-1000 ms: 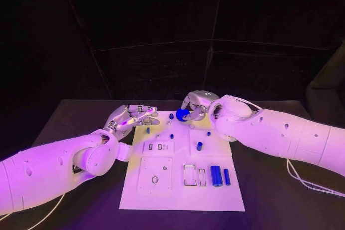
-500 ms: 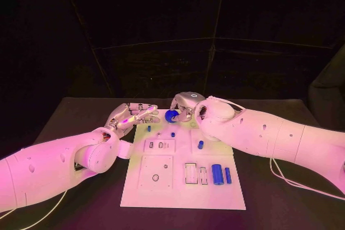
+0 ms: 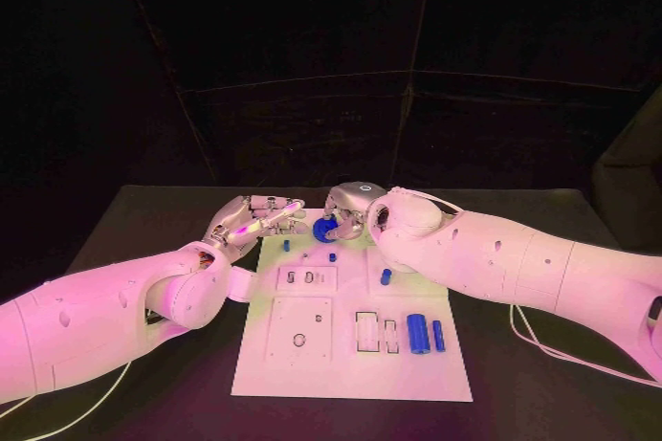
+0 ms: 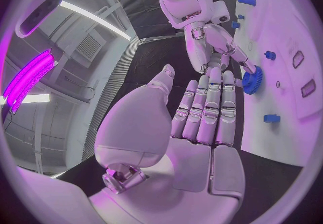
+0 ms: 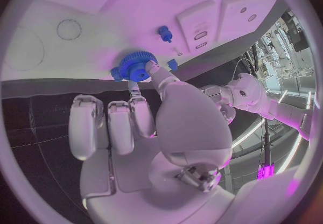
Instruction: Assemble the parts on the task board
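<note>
Carrying a blue gear (image 3: 325, 230) between fingertip and thumb, right robot hand (image 3: 353, 209) poised over the far end of the task board (image 3: 311, 364), gear toothed rim visible in the right wrist view (image 5: 138, 67) just ahead of the fingertips (image 5: 153, 69). Left robot hand (image 3: 249, 221) holding nothing, fingers extended and nearly together, just beside the gear on its left, at the board's far left edge. Small blue pegs (image 3: 331, 257) standing on the board just nearer than the gear; two larger blue cylinders (image 3: 417, 333) lying well nearer, toward the robot's body. Judged step: seating the gear on its post. Advisable: keeping the gear face level with the board, centring the bore before lowering, easing the pinch only once seated. Exact target post hidden beneath the hand. Board resting on the black table (image 3: 552, 364).
</note>
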